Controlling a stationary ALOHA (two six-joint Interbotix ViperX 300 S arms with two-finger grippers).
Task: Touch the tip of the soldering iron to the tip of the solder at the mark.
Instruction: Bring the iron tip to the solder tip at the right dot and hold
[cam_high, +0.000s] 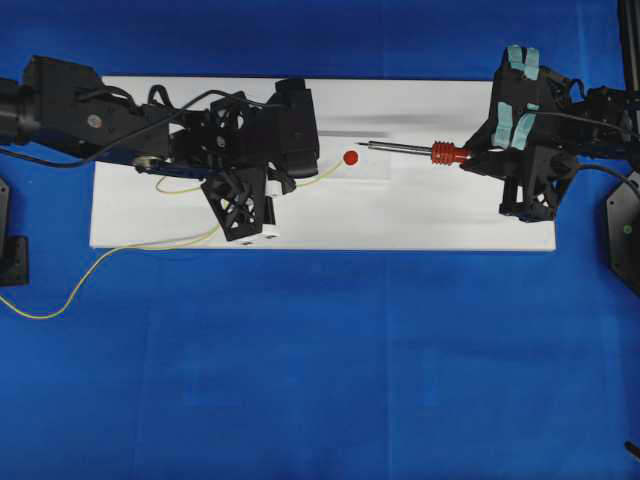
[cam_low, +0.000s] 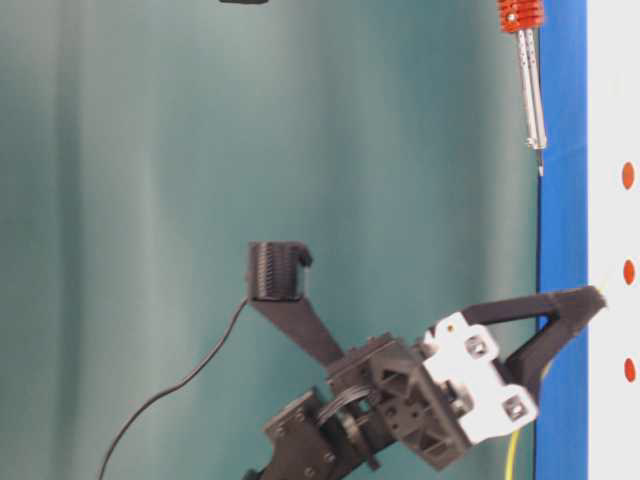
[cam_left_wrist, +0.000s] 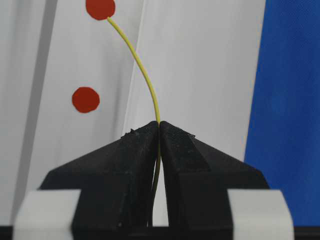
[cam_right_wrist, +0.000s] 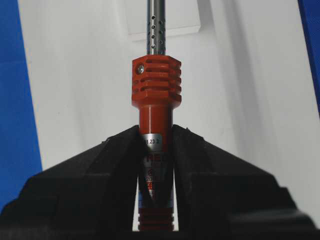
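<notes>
My left gripper (cam_left_wrist: 159, 124) is shut on the thin yellow solder (cam_left_wrist: 145, 75). The wire arcs forward and its free end rests at the edge of a red mark (cam_left_wrist: 100, 7). From overhead, the solder (cam_high: 325, 173) runs from the left gripper (cam_high: 293, 184) to that mark (cam_high: 350, 157). My right gripper (cam_right_wrist: 156, 131) is shut on the red handle of the soldering iron (cam_right_wrist: 156, 82). The iron (cam_high: 410, 149) points left from the right gripper (cam_high: 475, 158). Its tip stops just right of the mark. In the table-level view the iron (cam_low: 530, 90) hangs above the board, apart from the solder.
The white board (cam_high: 420, 215) lies on blue cloth (cam_high: 330, 370). Loose solder (cam_high: 100, 262) trails off the board's left front edge. A second red dot (cam_left_wrist: 85, 99) sits nearer my left gripper. Black mounts (cam_high: 12, 250) (cam_high: 620, 235) stand at both sides.
</notes>
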